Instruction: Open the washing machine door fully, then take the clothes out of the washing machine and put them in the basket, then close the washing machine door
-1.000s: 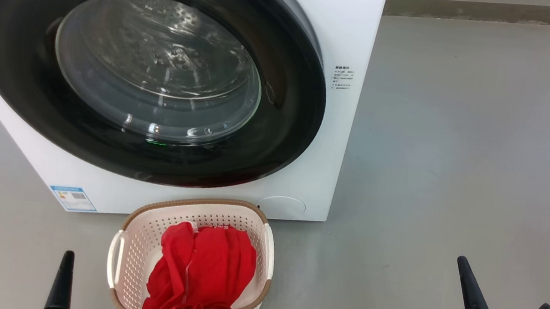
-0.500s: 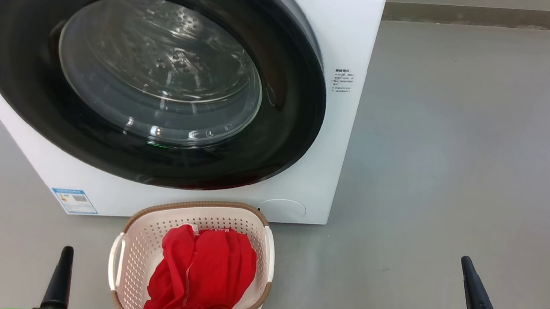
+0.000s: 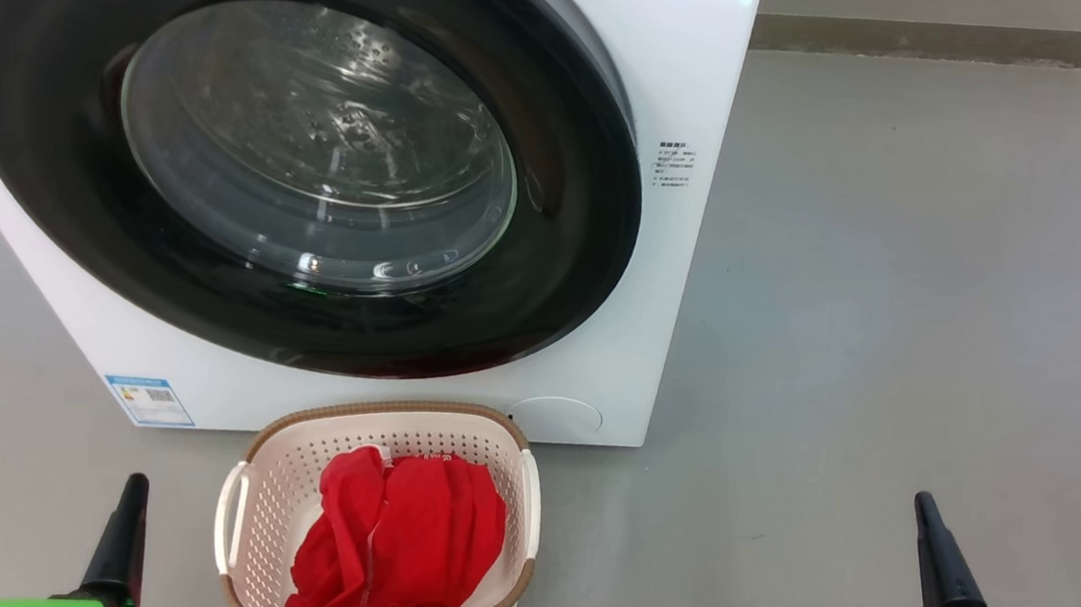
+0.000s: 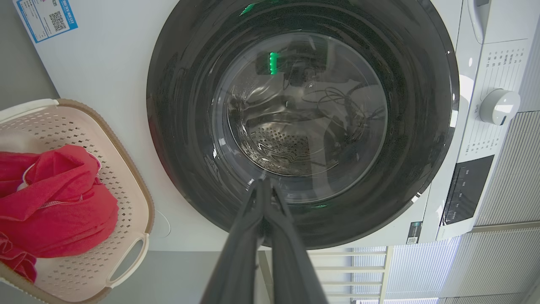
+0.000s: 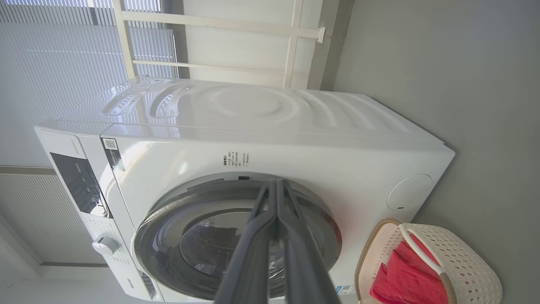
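The white washing machine (image 3: 697, 82) stands ahead with its door (image 3: 565, 247) closed flat against the front. Through the glass I see bare drum. The cream basket (image 3: 292, 458) sits on the floor just before the machine, with the red clothes (image 3: 403, 536) piled inside. My left gripper (image 3: 132, 493) is shut at the lower left, beside the basket. My right gripper (image 3: 927, 523) is shut at the lower right, well away from it. In the left wrist view the left gripper (image 4: 263, 181) points at the door (image 4: 177, 126). In the right wrist view the right gripper (image 5: 276, 183) holds nothing.
Grey floor (image 3: 891, 324) stretches to the machine's right. A blue label (image 3: 148, 399) and a round cover (image 3: 555, 414) mark the machine's lower front. The control dial (image 4: 500, 105) sits beside the door. White railing and blinds stand behind the machine.
The whole head picture has slid down a little, so the camera has moved. The left gripper shows slightly more of its green mount. Door, basket and clothes stay as they were.
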You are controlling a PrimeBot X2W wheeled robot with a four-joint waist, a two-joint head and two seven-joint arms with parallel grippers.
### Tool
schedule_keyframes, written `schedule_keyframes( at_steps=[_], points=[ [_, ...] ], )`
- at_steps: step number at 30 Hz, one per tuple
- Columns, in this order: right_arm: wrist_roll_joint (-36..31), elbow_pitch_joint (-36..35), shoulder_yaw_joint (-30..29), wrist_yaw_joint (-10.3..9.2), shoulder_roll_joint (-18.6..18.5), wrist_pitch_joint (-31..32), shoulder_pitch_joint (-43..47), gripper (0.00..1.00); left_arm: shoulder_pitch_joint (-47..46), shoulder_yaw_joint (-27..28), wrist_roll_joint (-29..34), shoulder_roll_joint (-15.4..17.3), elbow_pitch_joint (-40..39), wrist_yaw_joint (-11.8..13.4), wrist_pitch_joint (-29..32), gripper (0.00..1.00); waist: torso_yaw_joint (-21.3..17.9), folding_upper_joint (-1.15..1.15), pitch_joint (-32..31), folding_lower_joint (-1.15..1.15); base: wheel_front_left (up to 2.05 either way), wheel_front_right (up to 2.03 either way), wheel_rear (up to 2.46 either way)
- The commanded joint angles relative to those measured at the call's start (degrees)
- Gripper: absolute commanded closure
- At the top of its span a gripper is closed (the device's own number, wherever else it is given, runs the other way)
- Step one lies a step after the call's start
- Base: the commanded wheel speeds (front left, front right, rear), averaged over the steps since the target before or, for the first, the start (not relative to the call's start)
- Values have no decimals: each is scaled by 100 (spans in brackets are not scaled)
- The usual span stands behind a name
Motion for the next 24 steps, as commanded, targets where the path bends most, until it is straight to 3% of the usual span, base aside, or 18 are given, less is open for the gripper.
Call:
schedule_keyframes(
  at_steps=[1,24],
  points=[
    [178,-179,75,-6,-28,56,-274,100,-282,219,-154,46,-101,-16,57,100,2,0,-7,0,0,0,0],
    [372,-181,9,-6,8,150,-287,100,-313,282,-320,1,-89,-16,140,100,5,0,-23,0,0,0,0]
  ],
)
